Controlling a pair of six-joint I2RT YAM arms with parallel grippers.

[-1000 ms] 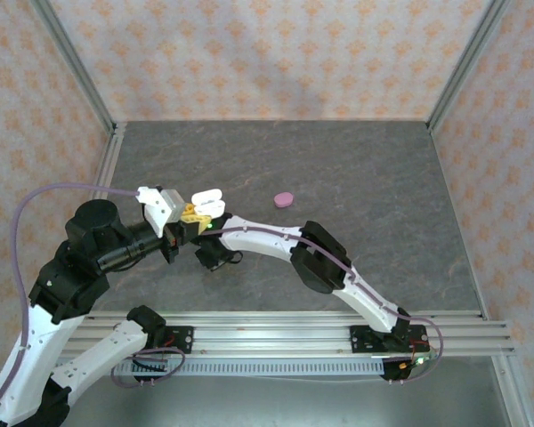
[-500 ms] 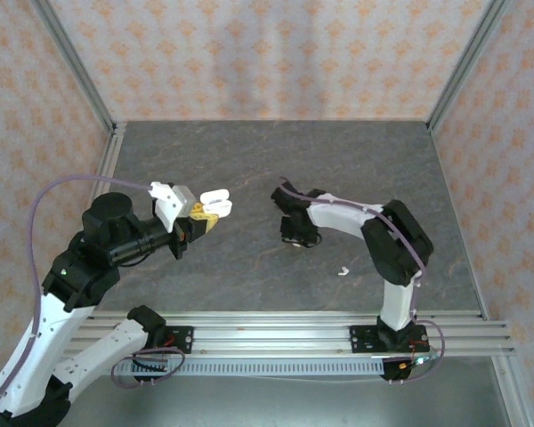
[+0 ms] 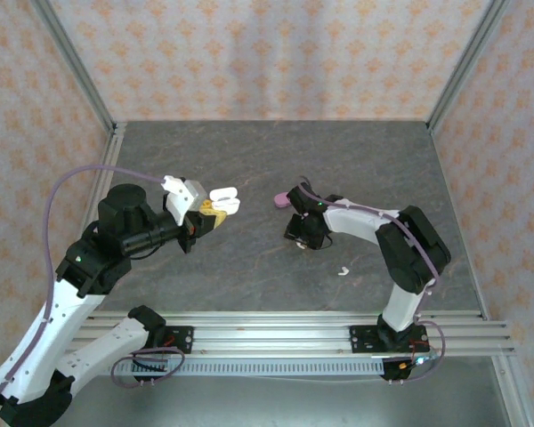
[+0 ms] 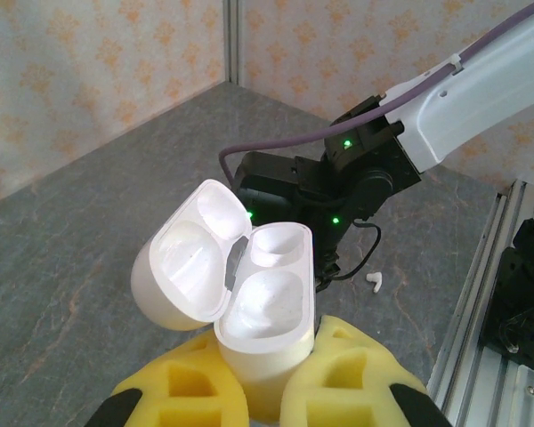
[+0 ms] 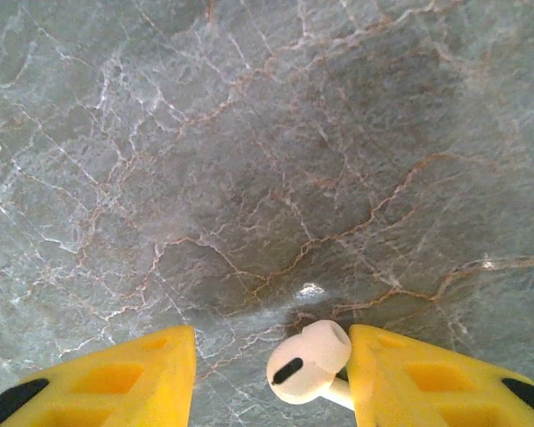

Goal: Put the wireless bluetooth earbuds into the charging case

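**Left clamped on open case, right spread over an earbud**

Left arm point(image 3: 125, 233): elbow folded back toward the near-left corner, forearm aimed at table centre, wrist about level. The left gripper point(image 4: 265, 402) has its yellow pads squeezed on the lower half of the white charging case point(image 4: 269, 311), which is held up off the table point(image 3: 249, 160). The lid is flipped open and leans to the left in the wrist view. The wells are washed-out white, so I can't tell what's in them. The bottom of the case is buried between the pads.

Right arm point(image 3: 365, 221): elbow up on the right, forearm running low and leftward across the table, wrist tipped down. The right gripper point(image 5: 271, 342) has its fingers spread, close over the surface. A white earbud point(image 5: 307, 360) lies between them, against one finger with a clear gap to the other, so it isn't pinched. Its stem runs out of sight behind that finger. From overhead this bud shows as a small white spot just below the black wrist body.

A second white earbud point(image 3: 343, 270) lies loose on the table, nearer the rail point(image 3: 276, 325) and apart from the right gripper. It's too small to tell its orientation.

The pink case point(image 3: 282, 199) sits closed on the table just beside the right wrist, which clips its right edge.
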